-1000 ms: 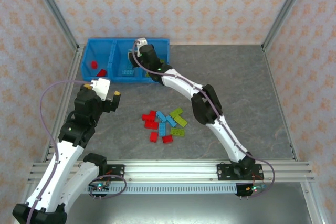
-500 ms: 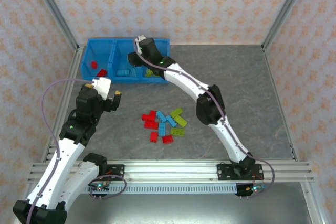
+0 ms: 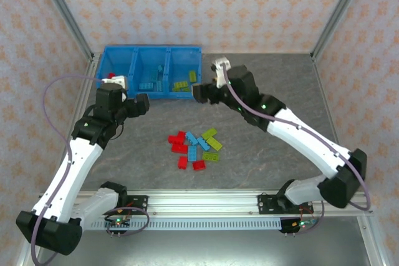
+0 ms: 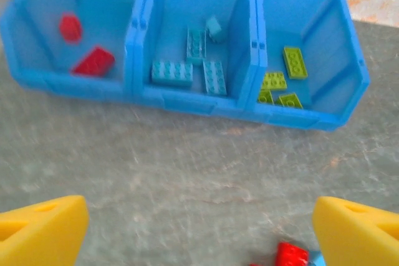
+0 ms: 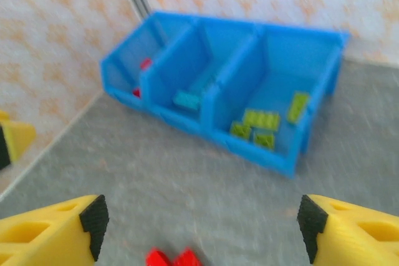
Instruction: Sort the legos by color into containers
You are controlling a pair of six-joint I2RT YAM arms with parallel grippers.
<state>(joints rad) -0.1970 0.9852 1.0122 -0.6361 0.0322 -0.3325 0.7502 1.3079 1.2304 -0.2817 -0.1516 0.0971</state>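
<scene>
The blue bin [image 3: 133, 65] stands at the back left, with three compartments. Red legos [image 4: 93, 60] lie in its left one, light blue legos [image 4: 172, 71] in the middle, yellow-green legos [image 4: 273, 81] in the right. A mixed pile of red, blue and green legos [image 3: 194, 147] sits on the table centre. My left gripper [image 3: 141, 103] hovers open just in front of the bin, its yellow fingers [image 4: 41, 235] wide apart and empty. My right gripper [image 3: 198, 93] is open and empty near the bin's right end, above bare table [image 5: 199, 228].
The grey mat [image 3: 280, 110] is bordered by aluminium rails [image 3: 206, 200] at the front and wallpapered walls. A red brick from the pile [image 4: 291, 255] shows under the left gripper, and red bricks [image 5: 171, 258] under the right.
My right arm has pulled back out of the bin and swung right, now in front of the bin's right end. My left gripper has shifted toward the bin.
</scene>
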